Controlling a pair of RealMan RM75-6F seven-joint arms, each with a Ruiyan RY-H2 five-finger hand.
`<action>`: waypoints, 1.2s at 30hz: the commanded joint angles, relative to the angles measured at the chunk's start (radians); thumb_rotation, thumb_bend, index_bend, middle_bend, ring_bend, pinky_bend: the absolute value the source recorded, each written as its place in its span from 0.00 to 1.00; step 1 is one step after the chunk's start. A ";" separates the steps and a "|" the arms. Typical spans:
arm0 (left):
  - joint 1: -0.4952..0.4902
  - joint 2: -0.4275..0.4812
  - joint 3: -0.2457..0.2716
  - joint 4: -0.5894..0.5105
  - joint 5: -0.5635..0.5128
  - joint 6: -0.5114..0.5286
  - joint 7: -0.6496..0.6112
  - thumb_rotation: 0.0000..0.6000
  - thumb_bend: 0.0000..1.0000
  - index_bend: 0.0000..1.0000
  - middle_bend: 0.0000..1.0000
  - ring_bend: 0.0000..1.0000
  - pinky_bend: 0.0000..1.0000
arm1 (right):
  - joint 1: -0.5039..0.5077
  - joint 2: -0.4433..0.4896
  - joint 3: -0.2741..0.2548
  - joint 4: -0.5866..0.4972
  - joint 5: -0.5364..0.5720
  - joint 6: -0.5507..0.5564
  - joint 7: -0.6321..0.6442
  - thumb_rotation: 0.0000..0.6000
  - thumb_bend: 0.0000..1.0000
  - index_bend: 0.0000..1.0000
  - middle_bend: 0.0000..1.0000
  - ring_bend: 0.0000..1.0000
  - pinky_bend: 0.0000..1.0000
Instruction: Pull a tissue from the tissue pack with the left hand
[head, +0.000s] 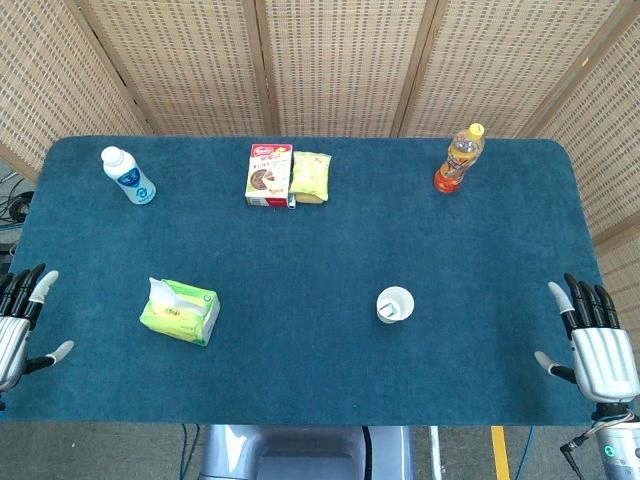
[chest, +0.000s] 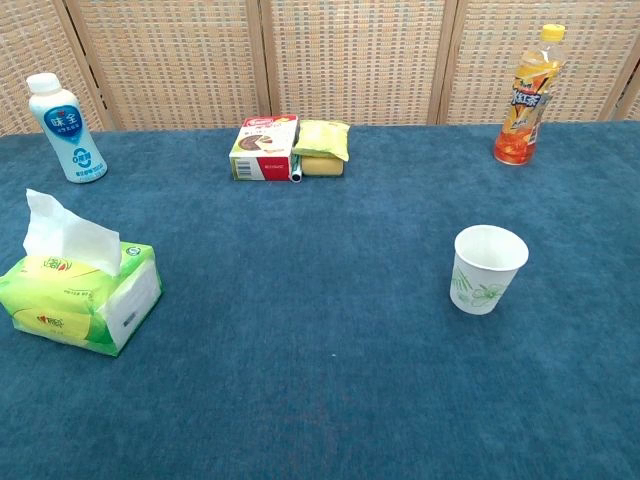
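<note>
Both hands sit idle at the near table corners, nothing held, fingers spread: left hand (head: 22, 325) at the near-left edge, right hand (head: 597, 345) at the near-right. Chest view shows neither.

Target is the green plastic-wrapped tissue pack (head: 180, 312) on the blue cloth-covered table (head: 320, 400), near-left area, just right of and slightly beyond the left hand. One white tissue (chest: 62, 235) already stands upright out of the top slot, at the pack's left end.

My take on the step, which is reach and pinch:
- come in above the pack, not from the side; a side approach likely shoves it, since it looks light
- pinch the tissue high on the exposed tuft, thumb against a finger
- pull straight up, slow start; the pack may lift with it because nothing pins it down
- right hand stays parked

White milk bottle (head: 128, 175) far-left and white paper cup (head: 394, 304) are well apart from the path.
</note>
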 joint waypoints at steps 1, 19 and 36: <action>0.000 -0.001 0.000 -0.003 0.001 0.000 0.002 1.00 0.00 0.00 0.00 0.00 0.00 | -0.002 0.001 0.000 0.000 0.000 0.002 0.001 1.00 0.00 0.00 0.00 0.00 0.00; -0.221 0.029 -0.033 -0.007 0.026 -0.301 -0.075 1.00 0.02 0.00 0.00 0.00 0.00 | -0.002 0.009 0.010 -0.001 0.024 -0.007 0.022 1.00 0.00 0.00 0.00 0.00 0.00; -0.483 -0.085 -0.100 -0.015 -0.118 -0.620 0.112 1.00 0.21 0.36 0.37 0.37 0.33 | 0.003 0.016 0.017 0.000 0.050 -0.031 0.038 1.00 0.00 0.00 0.00 0.00 0.00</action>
